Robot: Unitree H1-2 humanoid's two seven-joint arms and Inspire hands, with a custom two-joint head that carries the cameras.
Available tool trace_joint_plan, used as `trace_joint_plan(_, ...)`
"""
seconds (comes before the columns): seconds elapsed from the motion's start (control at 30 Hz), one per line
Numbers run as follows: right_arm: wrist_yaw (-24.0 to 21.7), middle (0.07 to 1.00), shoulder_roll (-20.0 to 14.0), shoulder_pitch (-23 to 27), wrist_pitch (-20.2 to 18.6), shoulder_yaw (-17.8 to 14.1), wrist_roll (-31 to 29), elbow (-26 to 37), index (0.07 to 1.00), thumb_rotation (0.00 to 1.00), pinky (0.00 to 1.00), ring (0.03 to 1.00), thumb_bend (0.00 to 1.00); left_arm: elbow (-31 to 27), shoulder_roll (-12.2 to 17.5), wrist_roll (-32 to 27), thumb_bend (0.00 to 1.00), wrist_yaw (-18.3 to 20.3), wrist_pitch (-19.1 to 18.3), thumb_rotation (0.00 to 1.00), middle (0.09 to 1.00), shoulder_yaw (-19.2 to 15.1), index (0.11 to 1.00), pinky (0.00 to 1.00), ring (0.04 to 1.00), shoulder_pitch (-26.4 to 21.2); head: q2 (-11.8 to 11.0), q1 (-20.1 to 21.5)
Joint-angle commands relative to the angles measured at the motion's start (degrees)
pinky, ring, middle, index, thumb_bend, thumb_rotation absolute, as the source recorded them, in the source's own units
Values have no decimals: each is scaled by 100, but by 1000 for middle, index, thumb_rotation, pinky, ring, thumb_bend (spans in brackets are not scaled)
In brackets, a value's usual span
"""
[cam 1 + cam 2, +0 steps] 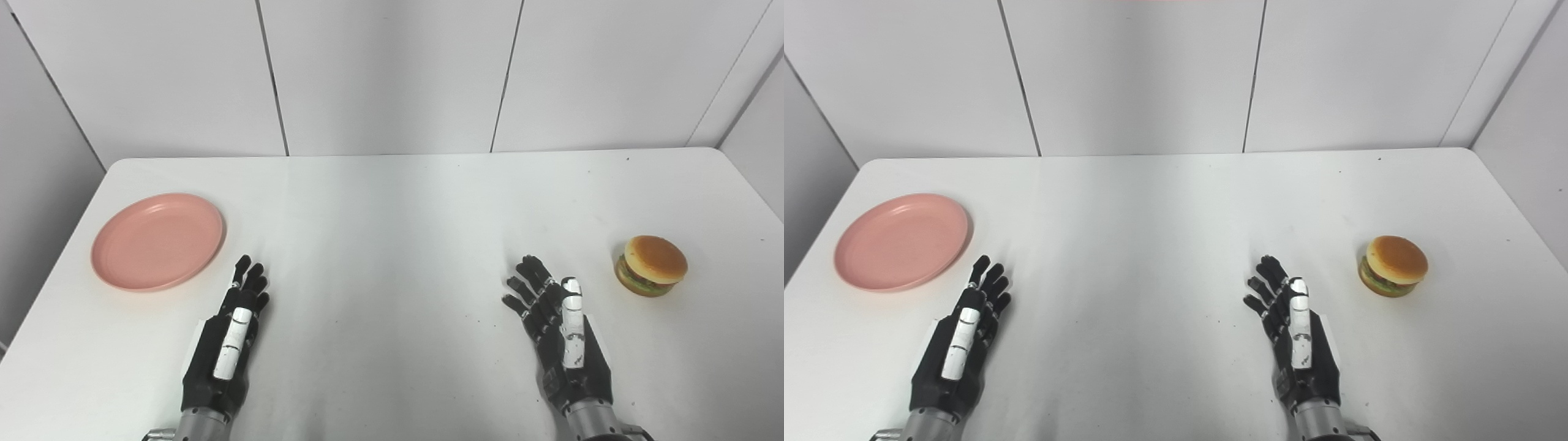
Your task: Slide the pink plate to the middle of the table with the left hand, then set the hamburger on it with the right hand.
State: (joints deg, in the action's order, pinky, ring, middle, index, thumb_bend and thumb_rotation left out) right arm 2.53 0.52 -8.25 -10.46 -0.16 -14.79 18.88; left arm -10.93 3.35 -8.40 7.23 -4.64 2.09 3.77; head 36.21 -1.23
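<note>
Looking at our setup, nothing has been touched yet as far as we can judge. The pink plate (158, 241) sits flat at the far left of the worktop (392, 202), near that edge and well away from the middle, so the slide is not yet done. The hamburger (651, 266) is way over on the right side, upright, bun on top, with bare surface all around it.

Our left hand (229, 343) hovers low over the worktop just beside the plate's near-right rim, fingers stretched out and slightly apart, holding nothing. That spot makes sense to us: it's the side closest to the plate, so it's probably lined up to reach over and drag or push it toward the centre. Our right hand (560, 334) is open too, fingers spread, empty, parked near the hamburger but clearly apart from it. It's likely just waiting its turn.

The worktop is plain white with rounded corners and a few tiny dark specks. It looks smooth, so the plate should glide okay. Behind it there's just pale panelled wall with dark seams.
</note>
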Motion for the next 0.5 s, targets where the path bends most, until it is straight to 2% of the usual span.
trace_joint_plan(0.0,7,909,112,-182,-157,-30,-42,84,876,1000,859,882,806,-15,7,59,734,45,-8,815,996,70,1000,1000,1000,36,-1,-6)
trace_joint_plan(0.27,-12,909,103,-180,-66,-19,4,60,875,1000,871,885,805,-22,-1,107,735,32,58,821,991,74,1000,1000,999,43,-3,-9)
trace_joint_plan(0.47,-87,896,1,-202,870,129,729,-202,838,1000,861,877,784,-31,10,136,738,53,59,828,994,84,1000,1000,1000,51,-3,-9)
